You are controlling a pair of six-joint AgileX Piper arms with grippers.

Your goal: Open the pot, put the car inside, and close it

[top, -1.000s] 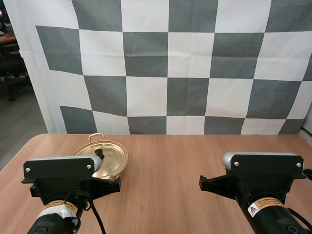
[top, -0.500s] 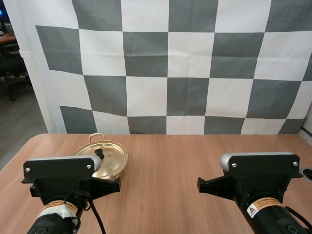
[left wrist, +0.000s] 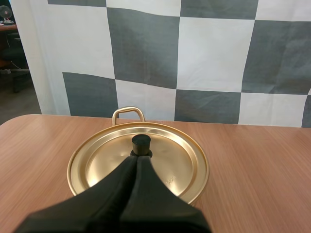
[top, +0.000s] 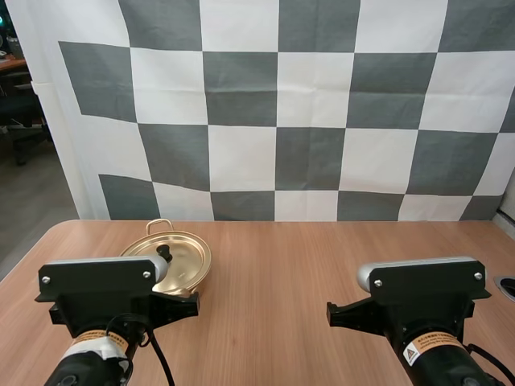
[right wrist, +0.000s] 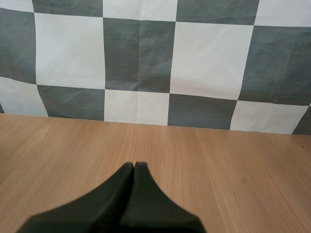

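Note:
A golden pot [top: 173, 257] stands on the wooden table at the left, its flat lid [left wrist: 138, 165] on, with a black knob [left wrist: 141, 144] in the middle and a loop handle [left wrist: 128, 112] at the far rim. My left gripper [left wrist: 136, 158] is shut on nothing, its tips just short of the knob. My right gripper [right wrist: 134, 166] is shut too, its fingers lying together over bare table well to the right of the pot.
The table [top: 282, 265] runs wide between the two arms. A small round dark fitting [top: 507, 285] sits at the table's right edge.
My right arm has moved slightly down and to the left in the high view. The left arm and the pot have not moved.

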